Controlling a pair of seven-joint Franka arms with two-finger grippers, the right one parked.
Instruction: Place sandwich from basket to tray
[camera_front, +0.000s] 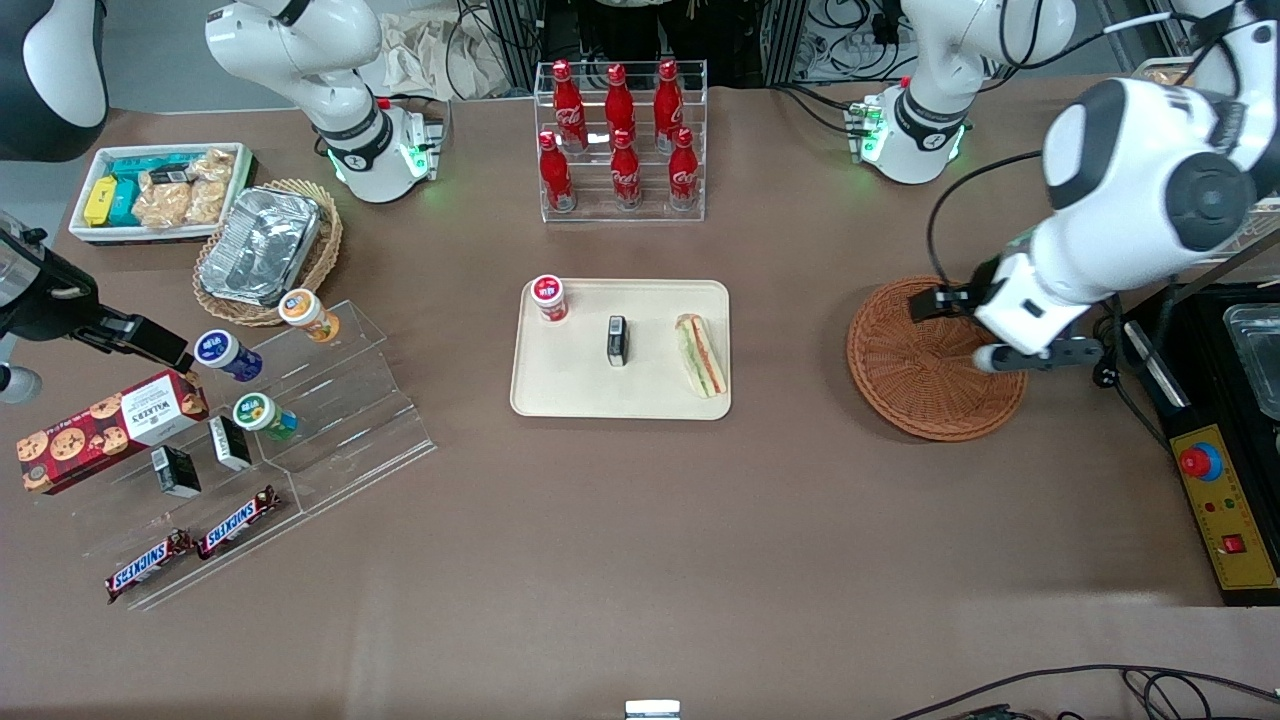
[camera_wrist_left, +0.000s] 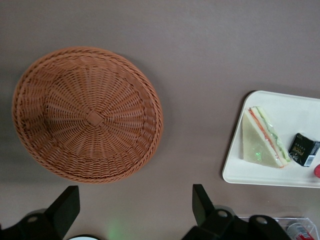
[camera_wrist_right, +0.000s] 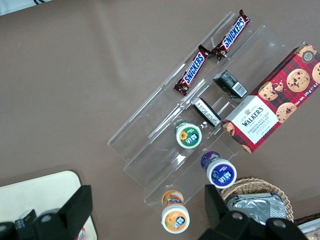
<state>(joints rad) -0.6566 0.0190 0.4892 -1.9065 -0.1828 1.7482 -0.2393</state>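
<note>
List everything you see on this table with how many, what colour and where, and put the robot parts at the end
Triangular wedge sandwich: one, white bread with red and green filling, on the tray.
Flat cream plastic tray: one, mid-table.
Small black box: one, on the tray beside the sandwich.
Red-lidded jar: one, on the tray.
Round reddish-brown wicker basket: one, toward the working arm's end, nothing in it.
Red cola bottles: six, in a clear rack.
Snickers bars: two, on the clear stepped stand.
Red cookie box: one, on that stand.
Foil pan: one, silver, in a tan wicker basket.
Left gripper: open, above the table beside the reddish-brown basket.
</note>
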